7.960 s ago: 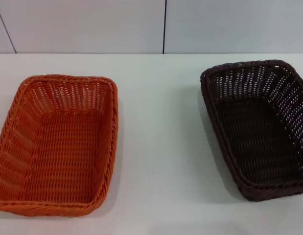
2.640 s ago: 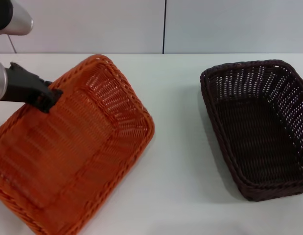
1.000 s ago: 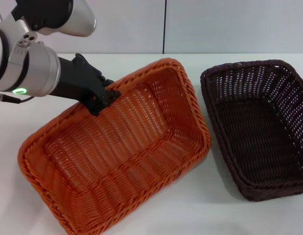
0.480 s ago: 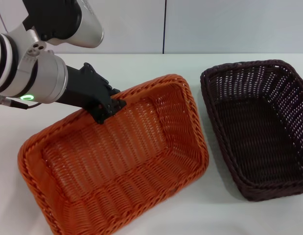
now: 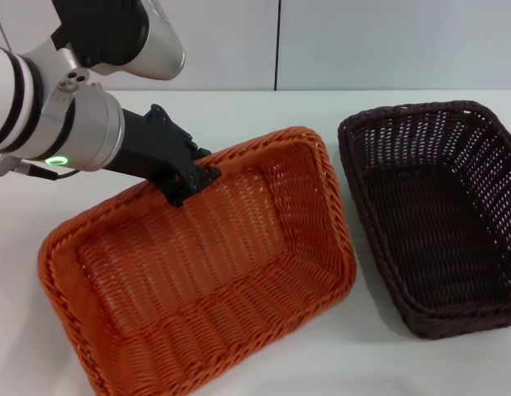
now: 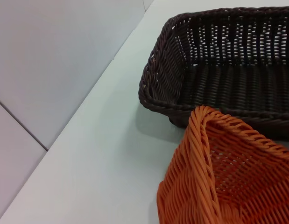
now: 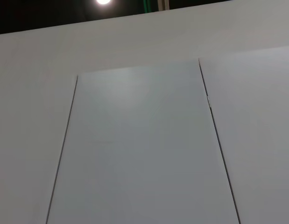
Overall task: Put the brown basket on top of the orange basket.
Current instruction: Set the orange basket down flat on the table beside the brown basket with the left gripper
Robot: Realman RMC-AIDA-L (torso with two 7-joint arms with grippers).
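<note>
Orange basket (image 5: 205, 280) in left tool (image 5: 193, 177)

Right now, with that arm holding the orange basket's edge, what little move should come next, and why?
Probably let go: the left gripper grips the orange basket, which seems to rest on the table beside the brown basket; the brown one goes on top.

Orange basket (image 5: 238, 280) and brown basket (image 5: 437, 214) of ribbed open-weave wicker, smooth matt white table (image 5: 263, 124)

Looks like a lab or test room; bare white table (image 5: 272, 148); plain panelled white wall (image 5: 362, 41) behind; ceiling lamp (image 7: 103, 2) overhead.
</note>
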